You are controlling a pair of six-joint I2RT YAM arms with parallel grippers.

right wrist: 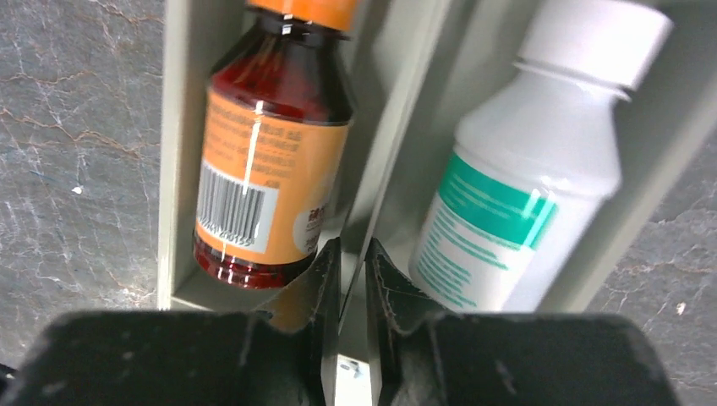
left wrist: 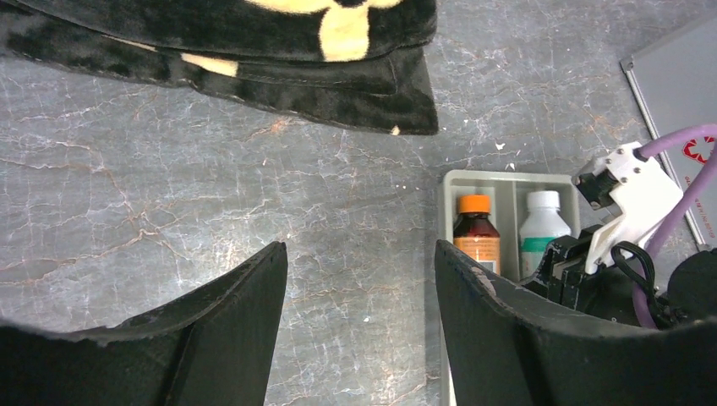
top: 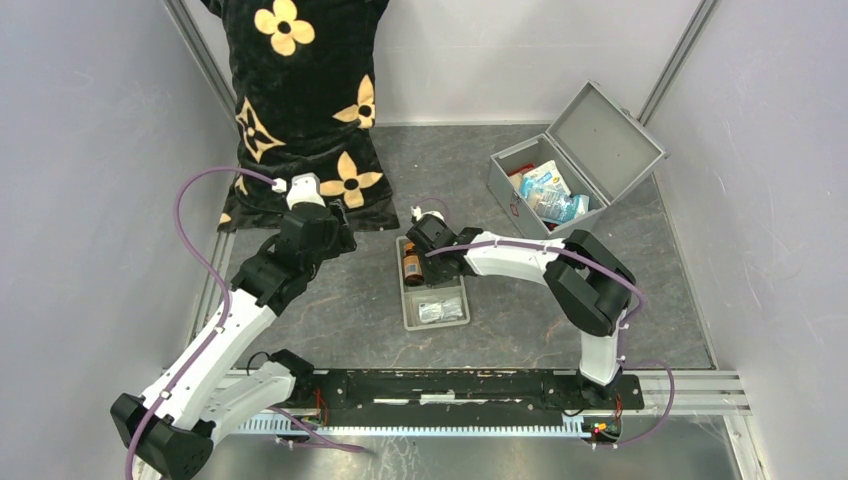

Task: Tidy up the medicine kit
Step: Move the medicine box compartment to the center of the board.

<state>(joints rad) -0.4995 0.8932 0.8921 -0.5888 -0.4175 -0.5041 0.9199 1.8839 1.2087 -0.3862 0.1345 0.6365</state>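
Tray [right wrist: 175, 127] sits mid-table, just ahead of the arm bases. Its near compartment holds a small packet [top: 440, 310]. The far part is split into 2 long slots. A brown bottle [right wrist: 270, 169] w/ orange cap lies in the 9 o'c slot and a white bottle [right wrist: 524, 169] w/ green label in the 3 o'c slot, w/ a divider btwn them.

R gripper [right wrist: 345, 258] is down at the tray by the bottles' base ends. Its fingers are almost together, w/ only a thin slit showing, lined up w/ the divider's end. Can't tell if it pinches the divider or just straddles it. Neither bottle is held.

L gripper [left wrist: 359, 254] hangs above bare table [left wrist: 169, 211] at approx 9 o'c from the tray. Its fingers are wide apart w/ nothing btwn them.

Medicine kit [top: 505, 190] stands at approx 1–2 o'c from the tray, well apart from it, toward the back R corner. Its lid [top: 607, 135] is swung up & back, w/ blue-white packets [top: 552, 192] inside.

Black blanket [top: 300, 100] w/ yellow flowers is draped at approx 11 o'c, back L, its lower edge near the L gripper.
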